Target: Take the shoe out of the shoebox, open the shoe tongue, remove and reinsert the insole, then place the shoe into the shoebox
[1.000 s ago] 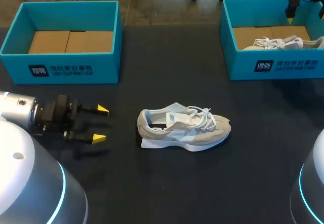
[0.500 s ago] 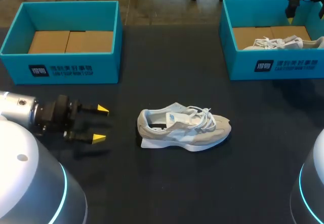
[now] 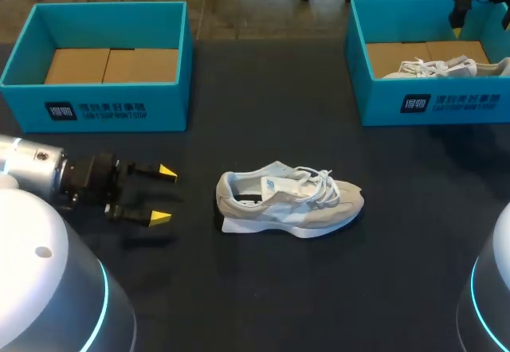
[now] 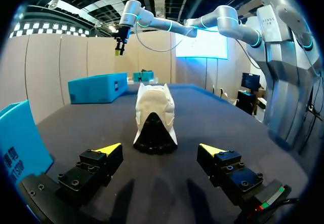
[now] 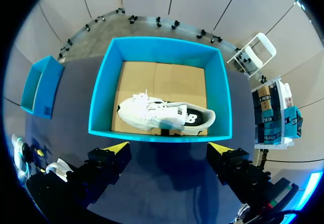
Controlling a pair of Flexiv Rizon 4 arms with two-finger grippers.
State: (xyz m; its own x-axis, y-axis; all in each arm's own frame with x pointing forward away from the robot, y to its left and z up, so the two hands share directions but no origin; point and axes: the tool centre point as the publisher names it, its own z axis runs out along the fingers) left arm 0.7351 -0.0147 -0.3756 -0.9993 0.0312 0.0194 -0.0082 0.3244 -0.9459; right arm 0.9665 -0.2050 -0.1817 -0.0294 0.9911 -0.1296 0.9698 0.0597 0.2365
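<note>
1. Head view: the shoe (image 3: 291, 201) stands on its sole in the middle of the dark table (image 3: 263, 288), with bare cloth on every side. The left gripper (image 3: 163, 195) is at centre left, well apart from the heel, its fingers spread wide and holding nothing. The left shoebox (image 3: 96, 109) sits upper left. The right shoebox (image 3: 434, 101) sits upper right and holds a second shoe (image 3: 442, 68).
2. Left wrist view: the left gripper (image 4: 159, 150) is wide apart and empty. The shoe (image 4: 154, 115) is ahead with its heel toward the fingers, and open table lies between them.
3. Right wrist view: the right gripper (image 5: 169, 148) is spread wide and empty. Ahead of it is the right shoebox (image 5: 152, 133), with the second shoe (image 5: 162, 115) inside.
</note>
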